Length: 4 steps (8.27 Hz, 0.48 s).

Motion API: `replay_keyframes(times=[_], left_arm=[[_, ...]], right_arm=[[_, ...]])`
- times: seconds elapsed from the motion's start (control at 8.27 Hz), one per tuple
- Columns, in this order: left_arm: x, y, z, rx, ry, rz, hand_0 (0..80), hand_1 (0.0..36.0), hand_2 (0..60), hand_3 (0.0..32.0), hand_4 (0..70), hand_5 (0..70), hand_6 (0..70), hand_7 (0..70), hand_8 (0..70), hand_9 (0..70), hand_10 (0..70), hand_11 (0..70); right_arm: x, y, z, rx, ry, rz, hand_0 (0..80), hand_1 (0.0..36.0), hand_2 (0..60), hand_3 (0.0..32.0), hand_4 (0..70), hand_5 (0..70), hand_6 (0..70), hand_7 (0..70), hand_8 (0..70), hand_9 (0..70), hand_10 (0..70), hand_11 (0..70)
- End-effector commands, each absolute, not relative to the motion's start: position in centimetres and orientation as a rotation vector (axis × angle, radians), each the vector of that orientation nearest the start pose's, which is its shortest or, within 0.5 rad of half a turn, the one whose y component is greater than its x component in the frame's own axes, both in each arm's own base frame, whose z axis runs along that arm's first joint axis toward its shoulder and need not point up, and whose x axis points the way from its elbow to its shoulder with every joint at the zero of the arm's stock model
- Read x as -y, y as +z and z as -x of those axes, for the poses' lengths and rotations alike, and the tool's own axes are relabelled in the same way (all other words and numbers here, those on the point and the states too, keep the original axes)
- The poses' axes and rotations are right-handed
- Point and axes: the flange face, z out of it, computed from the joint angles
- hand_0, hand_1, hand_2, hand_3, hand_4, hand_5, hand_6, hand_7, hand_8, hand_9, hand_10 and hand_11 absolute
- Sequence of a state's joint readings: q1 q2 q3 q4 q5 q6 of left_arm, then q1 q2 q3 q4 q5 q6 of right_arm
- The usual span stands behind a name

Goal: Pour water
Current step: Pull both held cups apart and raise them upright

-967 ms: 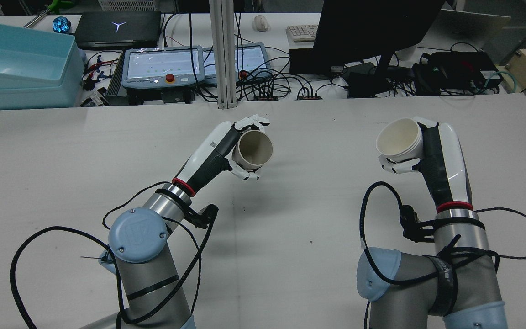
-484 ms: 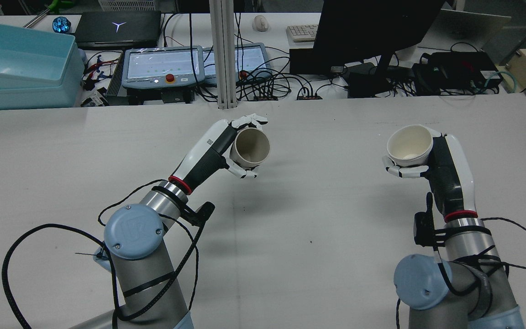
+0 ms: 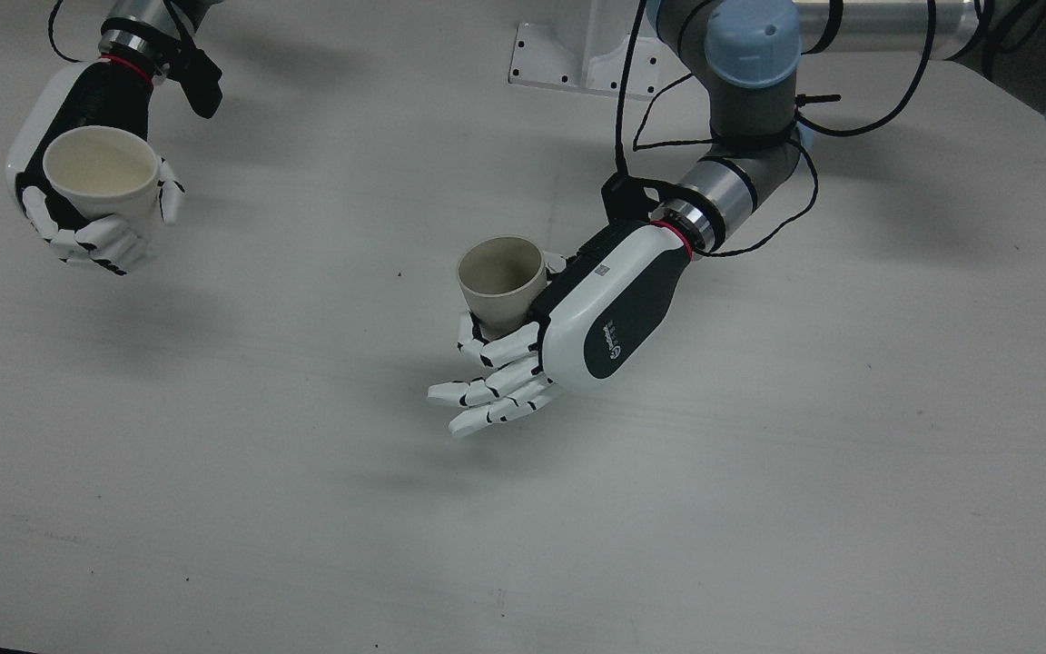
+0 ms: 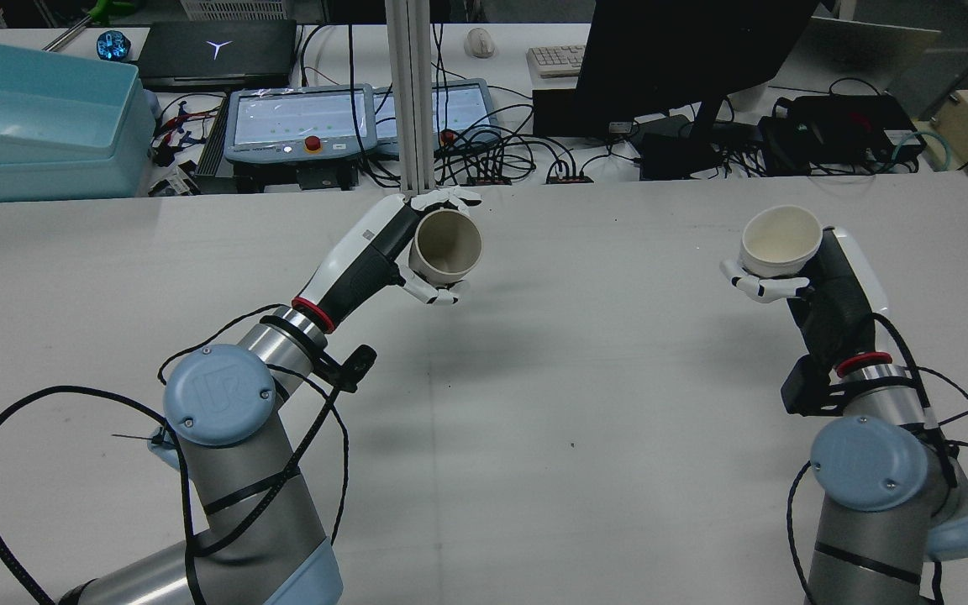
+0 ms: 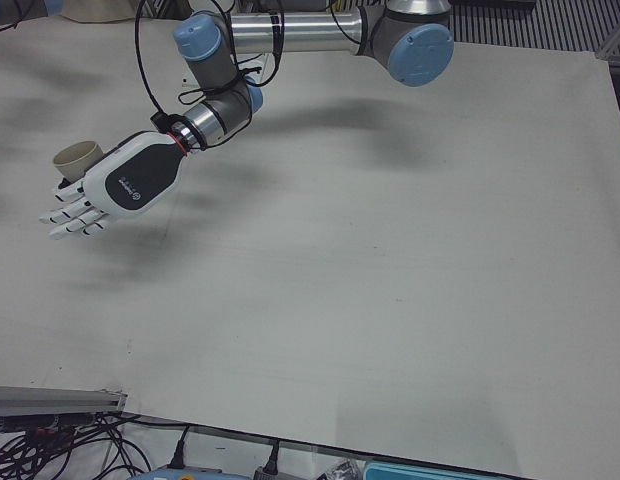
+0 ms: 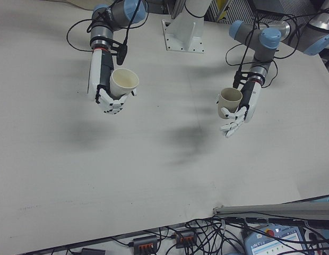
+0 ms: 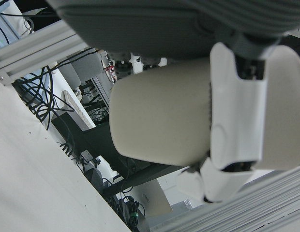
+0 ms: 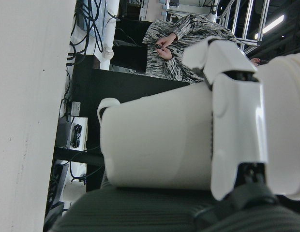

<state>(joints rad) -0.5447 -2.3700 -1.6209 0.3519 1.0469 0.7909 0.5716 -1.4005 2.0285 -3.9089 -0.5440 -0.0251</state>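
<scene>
My left hand (image 4: 396, 248) is shut on a beige paper cup (image 4: 446, 245) and holds it above the middle far part of the table, mouth up and tilted a little. In the front view the cup (image 3: 500, 277) sits in the hand (image 3: 591, 318) with some fingers (image 3: 487, 400) stretched out beneath it. My right hand (image 4: 799, 281) is shut on a white paper cup (image 4: 781, 239), nearly upright, above the table's right side. The front view shows that cup (image 3: 101, 168) in the hand (image 3: 78, 209). The two cups are far apart. I see no water in either.
Beyond the table's far edge stand a blue tub (image 4: 30, 118), two teach pendants (image 4: 299, 122), a dark monitor (image 4: 677, 50), cables and an aluminium post (image 4: 412, 101). The arms' white base plate (image 3: 568, 59) is at the table's back.
My right arm swung out to the right and turned the white cup from tilted to nearly upright. My left hand moved a little farther away and left with the beige cup.
</scene>
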Motion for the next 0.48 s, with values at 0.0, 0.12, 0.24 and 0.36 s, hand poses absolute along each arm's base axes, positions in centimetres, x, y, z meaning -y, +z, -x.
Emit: replay_keyframes(times=[0.0,0.12,0.24,0.36], left_arm=[[54.7,26.0,-44.7,-2.301,-1.362,-0.039,64.3,34.7,60.0,0.0,70.0,70.0,19.1,22.9,13.1,11.0,13.4,21.2],[55.8,27.4,-42.3,-2.313,-1.384,-0.023,64.3,34.7,60.0,0.0,70.0,70.0,19.1,22.8,13.2,11.1,13.4,21.3],[56.1,29.1,-39.3,-2.334,-1.394,-0.017,65.0,35.2,60.0,0.0,70.0,70.0,19.0,22.9,13.2,11.1,13.4,21.2],[56.0,32.8,-36.1,-2.332,-1.414,-0.009,65.2,35.4,60.0,0.0,70.0,70.0,18.2,22.5,13.0,11.0,13.4,21.3]], right_arm=[[45.3,48.7,20.3,-2.302,-2.252,0.049,72.8,20.9,40.8,0.0,70.0,70.0,60.9,58.6,52.5,59.9,37.4,52.9],[45.9,48.6,19.9,-2.34,-2.223,0.021,72.0,20.5,40.9,0.0,70.0,70.0,62.3,60.2,53.3,60.8,37.8,53.2],[45.8,49.3,19.0,-2.347,-2.237,0.012,72.0,20.0,41.2,0.0,70.0,70.0,64.4,62.1,54.5,62.2,38.7,54.3],[44.9,51.1,18.4,-2.352,-2.255,0.012,73.0,19.9,40.4,0.0,70.0,70.0,66.7,64.0,55.1,62.9,38.7,54.3]])
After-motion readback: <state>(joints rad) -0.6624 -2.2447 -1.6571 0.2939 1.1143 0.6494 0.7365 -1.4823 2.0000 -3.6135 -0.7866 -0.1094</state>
